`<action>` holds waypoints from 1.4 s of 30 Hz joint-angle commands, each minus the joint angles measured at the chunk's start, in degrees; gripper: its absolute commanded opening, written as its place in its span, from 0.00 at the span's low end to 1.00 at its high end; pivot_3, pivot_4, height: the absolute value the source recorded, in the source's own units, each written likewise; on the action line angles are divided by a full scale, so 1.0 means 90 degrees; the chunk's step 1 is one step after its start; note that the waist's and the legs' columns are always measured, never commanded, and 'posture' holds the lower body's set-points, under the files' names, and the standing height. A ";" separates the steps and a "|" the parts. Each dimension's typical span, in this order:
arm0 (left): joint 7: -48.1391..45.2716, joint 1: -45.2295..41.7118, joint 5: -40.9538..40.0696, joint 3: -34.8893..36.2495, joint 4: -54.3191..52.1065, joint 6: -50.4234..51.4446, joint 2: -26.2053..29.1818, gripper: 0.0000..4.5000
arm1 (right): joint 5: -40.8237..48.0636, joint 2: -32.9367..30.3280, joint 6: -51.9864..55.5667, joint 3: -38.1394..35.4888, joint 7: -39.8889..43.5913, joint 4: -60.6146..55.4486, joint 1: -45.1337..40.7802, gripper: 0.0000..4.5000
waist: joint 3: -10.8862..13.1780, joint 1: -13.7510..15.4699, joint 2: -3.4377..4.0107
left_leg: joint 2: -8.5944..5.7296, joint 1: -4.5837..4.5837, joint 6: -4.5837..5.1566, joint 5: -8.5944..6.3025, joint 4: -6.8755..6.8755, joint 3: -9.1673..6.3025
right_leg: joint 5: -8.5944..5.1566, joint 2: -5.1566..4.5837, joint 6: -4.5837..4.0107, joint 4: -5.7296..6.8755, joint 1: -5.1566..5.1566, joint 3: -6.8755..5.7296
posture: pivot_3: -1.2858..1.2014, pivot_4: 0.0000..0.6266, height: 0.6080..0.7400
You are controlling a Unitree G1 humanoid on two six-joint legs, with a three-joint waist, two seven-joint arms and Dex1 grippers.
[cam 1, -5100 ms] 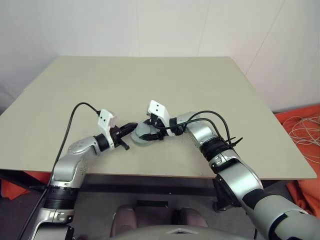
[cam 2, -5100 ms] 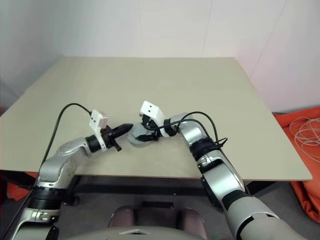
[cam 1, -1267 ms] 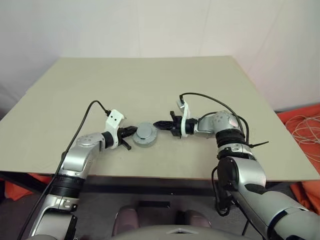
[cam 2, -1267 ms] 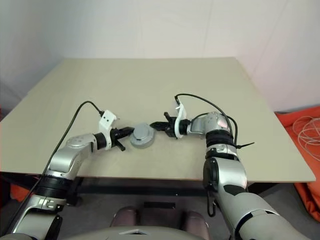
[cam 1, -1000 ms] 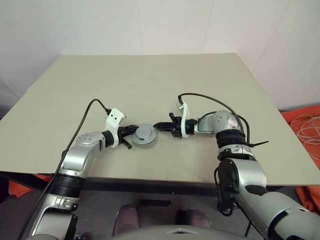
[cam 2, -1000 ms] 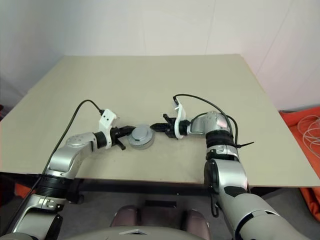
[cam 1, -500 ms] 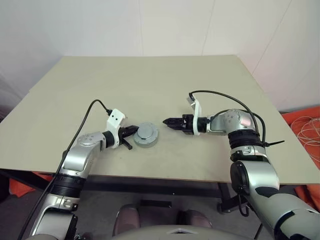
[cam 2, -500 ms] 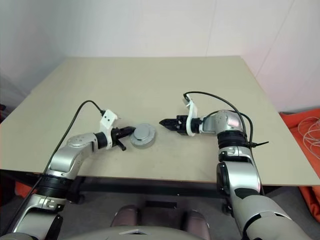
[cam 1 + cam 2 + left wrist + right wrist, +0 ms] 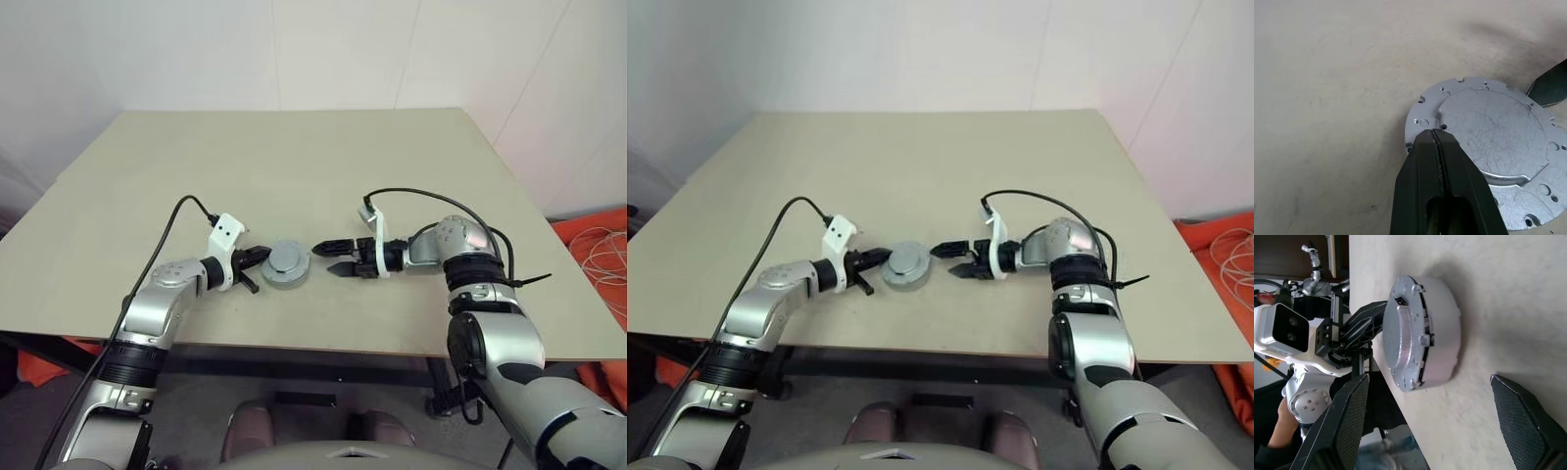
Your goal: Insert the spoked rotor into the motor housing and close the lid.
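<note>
Both arms silver-grey metal shells, rounded joints, black collars between segments; left claw (image 9: 257, 257) two tapered matte-black fingers; right claw (image 9: 326, 259) likewise black; white angular camera block (image 9: 226, 231) on left wrist, two small dark dots; white bracket (image 9: 376, 245) on right wrist; black cable (image 9: 157, 239) looping along each forearm.
</note>
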 commanded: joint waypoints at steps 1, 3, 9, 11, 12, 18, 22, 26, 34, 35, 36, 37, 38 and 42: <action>-0.0018 0.0074 0.0062 -0.0146 0.0074 0.0111 0.0002 0.00 | 0.0058 0.0211 -0.0129 -0.0113 -0.0115 0.0089 -0.0214 0.99 | -0.0001 -0.0002 -0.0002 | 0.0000 0.0000 0.0000 0.0000 0.0000 0.0000 | 0.0000 0.0000 0.0000 0.0000 0.0000 0.0000 | 0.52 0.00 1.00; -0.0021 0.0077 0.0059 -0.0144 0.0062 0.0120 0.0008 0.00 | 0.0054 0.0303 -0.0186 -0.0153 -0.0176 0.0143 -0.0240 0.99 | -0.0002 -0.0004 -0.0002 | 0.0001 0.0000 0.0000 0.0000 0.0001 0.0000 | 0.0000 0.0000 0.0000 0.0002 0.0000 0.0000 | 0.52 0.00 1.00; -0.0026 0.0082 0.0052 -0.0144 0.0038 0.0144 0.0014 0.00 | 0.0091 0.0572 -0.0258 -0.0219 -0.0327 0.0187 -0.0301 0.99 | -0.0004 -0.0006 -0.0004 | 0.0003 0.0002 -0.0001 0.0000 0.0001 0.0000 | 0.0001 0.0000 -0.0001 0.0003 0.0000 0.0000 | 0.52 0.00 1.00; -0.0025 0.0081 0.0049 -0.0144 0.0031 0.0153 0.0014 0.00 | 0.0104 0.0636 -0.0270 -0.0245 -0.0364 0.0199 -0.0316 0.99 | -0.0004 -0.0007 -0.0004 | 0.0003 0.0002 0.0000 0.0000 0.0001 0.0000 | 0.0001 0.0000 -0.0001 0.0003 0.0000 0.0000 | 0.52 0.00 1.00; -0.0025 0.0082 0.0049 -0.0145 0.0029 0.0156 0.0014 0.00 | 0.0107 0.0655 -0.0273 -0.0255 -0.0379 0.0200 -0.0317 0.99 | -0.0005 -0.0007 -0.0006 | 0.0003 0.0001 0.0000 0.0000 0.0001 0.0000 | 0.0001 0.0000 -0.0001 0.0003 0.0000 0.0000 | 0.52 0.00 1.00; -0.0016 0.0089 0.0048 -0.0148 0.0009 0.0168 0.0004 0.00 | 0.0118 0.0700 -0.0332 -0.0428 -0.0517 0.0255 -0.0294 0.91 | -0.0006 -0.0007 -0.0008 | 0.0003 0.0004 -0.0001 0.0000 0.0000 0.0000 | 0.0001 0.0000 -0.0001 0.0006 0.0000 0.0001 | 0.52 0.00 1.00; -0.0019 0.0096 0.0048 -0.0150 0.0000 0.0177 0.0005 0.00 | 0.0171 0.0690 -0.0287 -0.0465 -0.0537 0.0234 -0.0278 0.63 | -0.0006 -0.0007 -0.0008 | 0.0003 0.0002 -0.0001 0.0000 0.0001 0.0000 | 0.0001 0.0000 -0.0001 0.0006 0.0000 0.0001 | 0.52 0.00 1.00; -0.0022 0.0106 0.0048 -0.0151 -0.0013 0.0185 0.0004 0.00 | 0.0212 0.0715 -0.0236 -0.0492 -0.0540 0.0181 -0.0245 0.32 | -0.0007 -0.0007 -0.0008 | 0.0003 0.0000 -0.0001 0.0000 0.0000 0.0000 | 0.0004 0.0000 -0.0006 0.0006 -0.0001 0.0001 | 0.52 0.00 1.00; 0.0000 0.0157 -0.0029 -0.0043 -0.0002 0.0185 -0.0057 0.00 | 0.0274 0.0798 -0.0139 -0.0619 -0.0576 0.0079 -0.0238 0.26 | -0.0009 -0.0006 -0.0009 | 0.0003 0.0003 -0.0001 0.0000 0.0003 0.0000 | 0.0001 0.0000 -0.0001 0.0006 0.0002 0.0002 | 0.52 0.00 1.00; 0.0105 0.0161 -0.0233 0.0190 -0.0027 0.0278 -0.0194 0.00 | 0.0292 0.0799 -0.0116 -0.0633 -0.0568 0.0059 -0.0240 0.26 | -0.0009 -0.0006 -0.0009 | 0.0003 0.0003 -0.0001 0.0000 0.0003 0.0000 | 0.0001 0.0001 -0.0001 0.0006 0.0002 0.0002 | 0.52 0.00 1.00; 0.0182 0.0163 -0.0381 0.0360 -0.0050 0.0351 -0.0295 0.00 | 0.0302 0.0800 -0.0101 -0.0644 -0.0563 0.0044 -0.0240 0.26 | -0.0009 -0.0007 -0.0009 | 0.0003 0.0003 -0.0001 0.0000 0.0003 0.0000 | 0.0001 0.0001 -0.0002 0.0006 0.0001 0.0002 | 0.52 0.00 1.00; 0.0276 0.0155 -0.0541 0.0553 -0.0081 0.0454 -0.0406 0.00 | 0.0313 0.0801 -0.0075 -0.0663 -0.0562 0.0024 -0.0242 0.26 | -0.0009 -0.0007 -0.0009 | 0.0003 0.0000 -0.0001 0.0000 0.0003 0.0000 | 0.0002 0.0000 -0.0003 0.0006 0.0000 0.0002 | 0.52 0.00 1.00; 0.0373 0.0145 -0.0684 0.0741 -0.0121 0.0555 -0.0512 0.00 | 0.0322 0.0802 -0.0049 -0.0677 -0.0561 0.0004 -0.0243 0.26 | -0.0009 -0.0007 -0.0009 | 0.0003 -0.0003 -0.0001 0.0000 0.0004 0.0000 | 0.0006 0.0001 -0.0010 0.0006 -0.0001 0.0001 | 0.52 0.00 1.00; 0.1189 -0.0014 -0.1897 0.2127 -0.0340 0.1114 -0.1260 0.00 | 0.0344 0.0785 0.0038 -0.0703 -0.0544 -0.0095 -0.0232 0.26 | -0.0006 -0.0008 -0.0013 | 0.0007 -0.0020 0.0000 -0.0001 0.0016 -0.0001 | 0.0025 0.0005 -0.0042 0.0008 -0.0014 0.0000 | 0.52 0.00 1.00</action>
